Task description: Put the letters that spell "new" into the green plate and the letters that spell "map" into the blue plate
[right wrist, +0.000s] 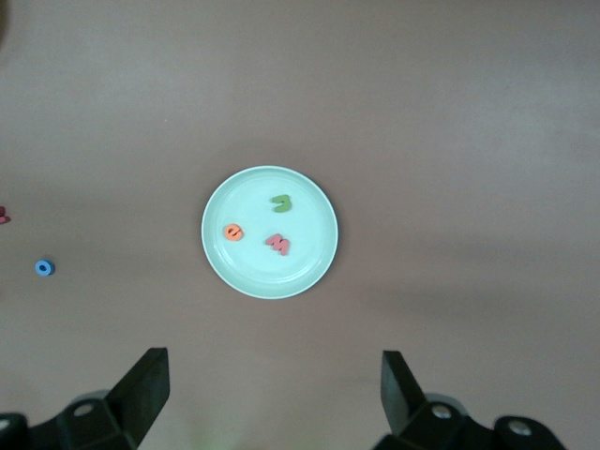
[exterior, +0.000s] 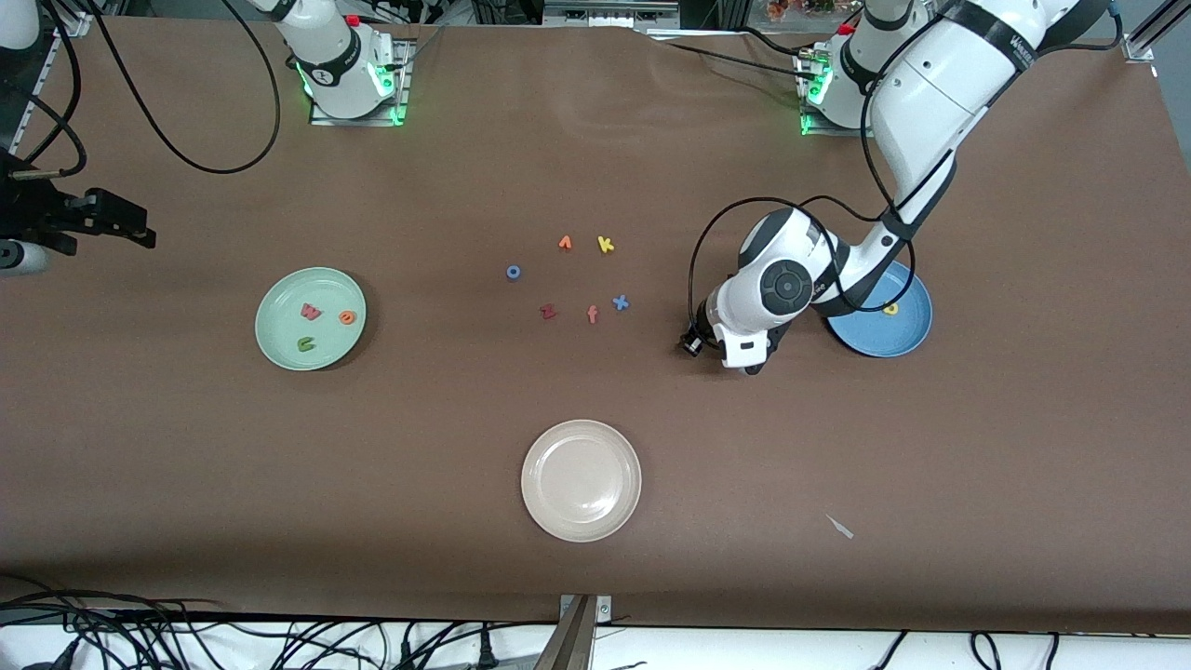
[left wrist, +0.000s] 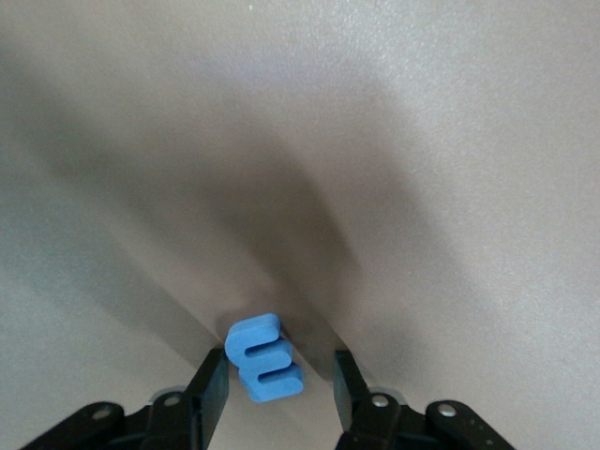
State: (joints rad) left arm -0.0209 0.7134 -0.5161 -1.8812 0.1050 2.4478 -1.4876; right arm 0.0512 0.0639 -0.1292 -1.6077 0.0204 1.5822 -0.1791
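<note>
Cream plate (exterior: 582,480); foam "k" (exterior: 606,245), "f" (exterior: 593,314)

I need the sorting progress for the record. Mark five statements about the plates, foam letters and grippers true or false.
1. The round pale mint-green plate holds three foam letters. True.
2. The round cream-white plate holds one letter. False: nothing lies in it.
3. The blue foam "m" lies in the round medium-blue plate. False: it sits between the fingers of the left gripper, beside that plate.
4. The yellow foam "p" lies in the blue plate. True.
5. The right gripper is shut. False: it is open and holds nothing.
</note>
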